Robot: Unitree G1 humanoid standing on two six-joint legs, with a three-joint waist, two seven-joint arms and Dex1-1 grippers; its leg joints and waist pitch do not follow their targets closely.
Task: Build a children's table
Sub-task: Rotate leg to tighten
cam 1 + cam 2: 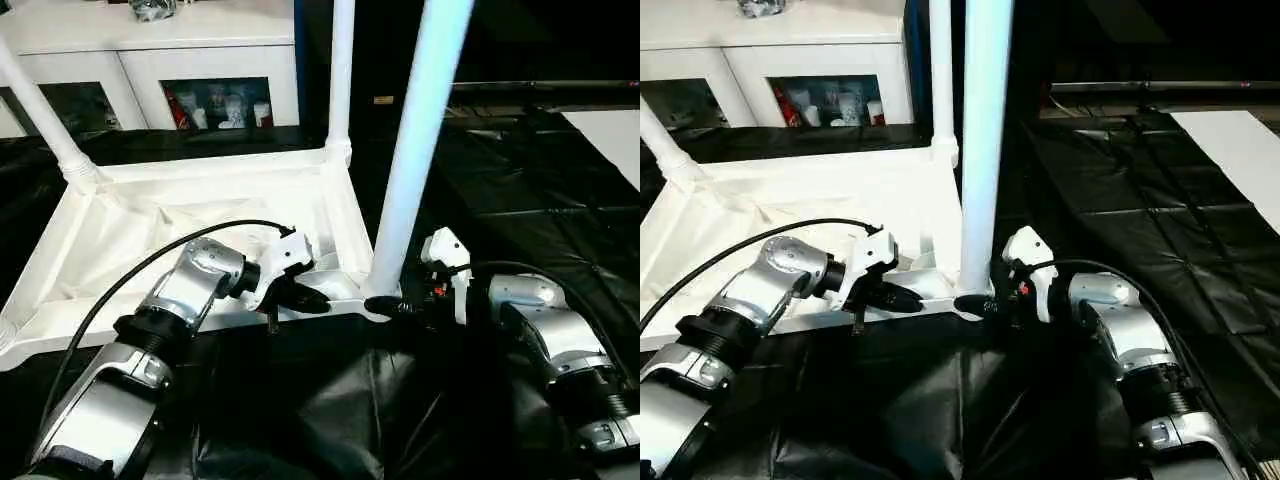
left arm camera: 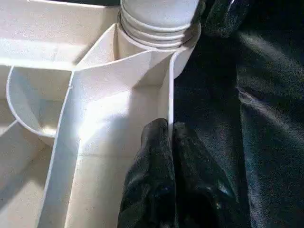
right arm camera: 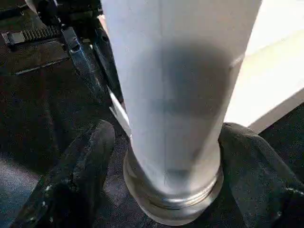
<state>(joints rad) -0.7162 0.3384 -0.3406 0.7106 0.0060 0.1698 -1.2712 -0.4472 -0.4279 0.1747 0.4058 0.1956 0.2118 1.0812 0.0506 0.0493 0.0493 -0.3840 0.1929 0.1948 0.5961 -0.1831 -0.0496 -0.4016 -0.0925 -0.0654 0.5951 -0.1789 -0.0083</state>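
Standing upside down on black sheeting (image 1: 330, 420) in the left eye view, the table (image 1: 170, 235) is showing its ribbed underside, and the near-right leg (image 1: 415, 150) is rising almost upright from its corner socket (image 1: 380, 298). That leg is sitting just in front of the right gripper (image 1: 400, 306), so the right arm is clearly the nearer one, and any further seating or turning would, I judge, be running along the leg's near-vertical long axis.

The right eye view is giving the same layout: the left gripper (image 1: 902, 298) is resting at the table's near edge, a little to the left of the socket, and two more legs (image 1: 940, 70) are standing at the far corners. A white cabinet (image 1: 790, 60) with glass doors is standing at the back left.

In the left wrist view, that gripper's fingers (image 2: 152, 190) are pressing together, clamping the thin rim wall (image 2: 170, 95) of the table.

In the right wrist view, the two fingers (image 3: 80, 175) are standing spread on either side of the leg's base, flanking the ringed collar without squeezing it, so this gripper is released.
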